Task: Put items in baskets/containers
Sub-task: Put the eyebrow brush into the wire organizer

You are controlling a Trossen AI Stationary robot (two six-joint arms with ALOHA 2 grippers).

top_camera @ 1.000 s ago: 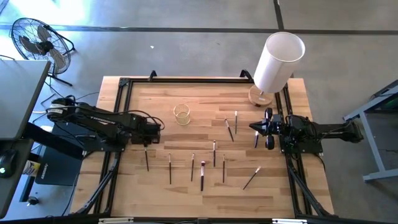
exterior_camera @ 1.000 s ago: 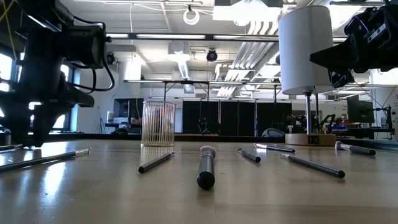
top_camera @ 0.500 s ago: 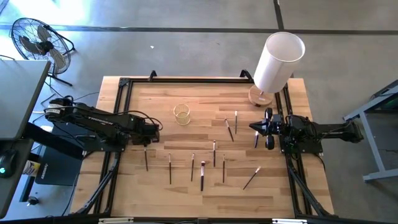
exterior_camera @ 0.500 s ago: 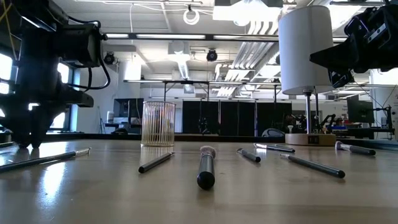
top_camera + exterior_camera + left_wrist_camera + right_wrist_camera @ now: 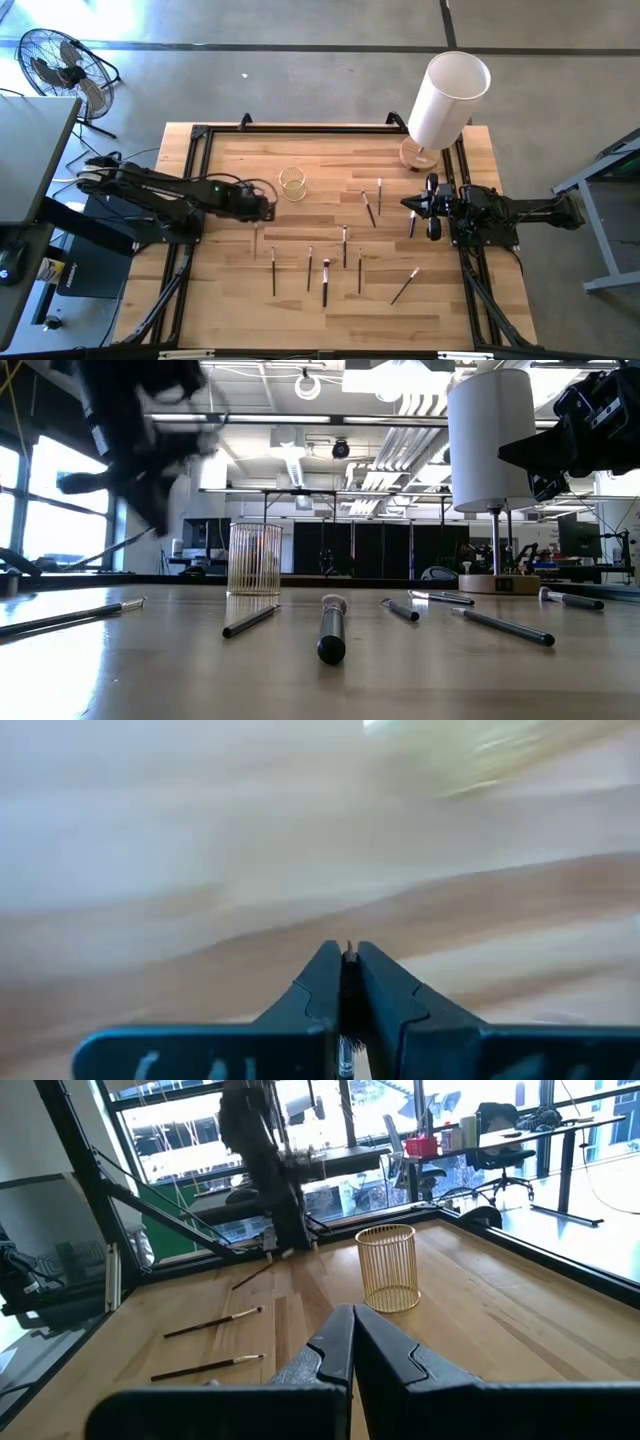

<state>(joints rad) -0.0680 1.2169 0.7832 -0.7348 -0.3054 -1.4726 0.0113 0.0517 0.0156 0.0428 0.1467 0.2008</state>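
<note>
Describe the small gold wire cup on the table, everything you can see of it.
The cup is a small round gold container of thin vertical wires with gaps between them, open at the top. It stands upright on the wooden table, toward the far left-centre, and looks empty. Nothing touches it: the brushes lie nearer the front, and the left gripper, shut on a thin brush, is just beside it.

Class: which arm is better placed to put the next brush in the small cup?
Left: its gripper is shut on a brush near the cup; the right gripper waits shut, empty, farther off.
</note>
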